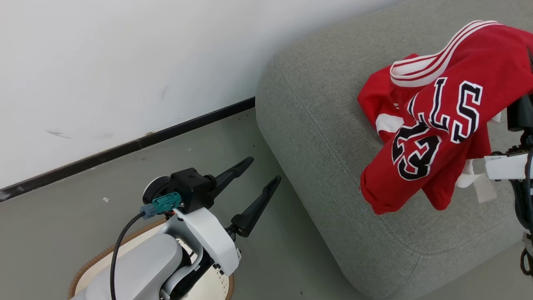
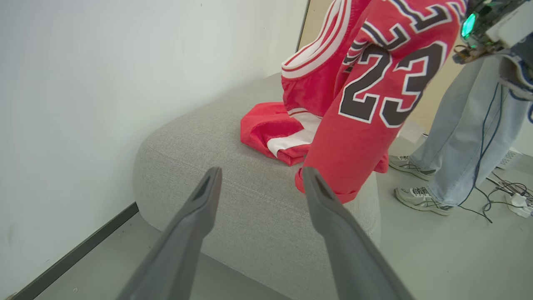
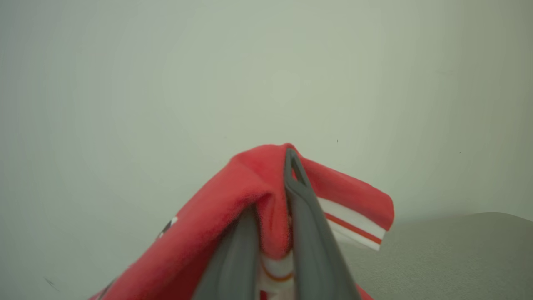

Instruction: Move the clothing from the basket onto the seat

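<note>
1. Left gripper (image 1: 263, 169) (image 2: 261, 171): the two dark fingers are spread wide with nothing between them. It hangs over the bare floor and points at the sofa's rounded end.
2. Right gripper (image 3: 283, 166): the fingers are pinched together on a fold of red cloth that drapes over both of them, hiding one tip.
3. Red jersey (image 1: 433, 137) (image 2: 374, 83) (image 3: 233, 196): it has the number 23 and black-and-white lettering, with white-striped trim. It is held up by the right gripper and hangs down from it. Seen from the left gripper, it lies ahead and to the right. The lower hem reaches cushion level, but I cannot tell whether it touches.
4. Second red garment (image 1: 374, 104) (image 2: 270, 129): it has a white stripe and lies crumpled on the cushion just behind the hanging jersey, straight ahead of the left gripper.
5. Grey sofa (image 1: 325, 125) (image 2: 233, 166) (image 3: 458, 250): it is directly ahead of the left fingertips and below the right gripper.
6. Laundry basket (image 1: 89, 260): it is cream with a brown woven rim and stands behind the left gripper, under that arm.
7. Person (image 2: 454, 137): legs in jeans and trainers stand beyond the sofa, to the right of the left gripper.
8. Cables (image 2: 499, 196): they lie on the floor by the person's feet.
</note>
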Available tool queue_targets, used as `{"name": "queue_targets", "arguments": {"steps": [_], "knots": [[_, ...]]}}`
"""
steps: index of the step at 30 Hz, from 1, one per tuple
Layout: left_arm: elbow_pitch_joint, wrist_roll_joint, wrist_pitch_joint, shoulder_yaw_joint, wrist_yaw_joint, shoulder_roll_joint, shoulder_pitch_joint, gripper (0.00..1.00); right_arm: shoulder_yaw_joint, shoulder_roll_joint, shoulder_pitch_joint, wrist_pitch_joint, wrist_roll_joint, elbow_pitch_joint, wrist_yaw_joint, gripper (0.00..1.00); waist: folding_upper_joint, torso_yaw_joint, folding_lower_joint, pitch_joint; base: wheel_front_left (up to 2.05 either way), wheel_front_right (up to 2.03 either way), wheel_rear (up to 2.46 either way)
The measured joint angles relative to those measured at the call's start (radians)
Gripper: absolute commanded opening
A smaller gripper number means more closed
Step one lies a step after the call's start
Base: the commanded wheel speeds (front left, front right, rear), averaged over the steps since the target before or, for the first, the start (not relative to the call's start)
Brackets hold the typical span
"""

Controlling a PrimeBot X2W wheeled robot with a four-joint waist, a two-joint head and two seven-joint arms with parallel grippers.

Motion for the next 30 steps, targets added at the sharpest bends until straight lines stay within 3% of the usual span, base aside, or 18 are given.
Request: {"name": "queue_targets", "arguments": {"steps": [10, 30], "knots": [[-0.023, 0.008, 0.001, 0.001, 0.005, 0.012, 0.0, 1.0, -0.013, -0.012, -0.005, 0.0, 0.003, -0.022, 0.0, 0.0, 0.0, -0.005, -0.0001, 0.022, 0.0, 0.0, 0.0], [-0.08, 0.018, 0.055, -0.005, 0.022, 0.042, -0.002, 1.0, -0.149, -0.157, -0.174, 0.018, 0.085, 0.111, 0.0, 0.0, 0.0, 0.019, 0.0, 0.103, 0.0, 0.0, 0.0]]}}
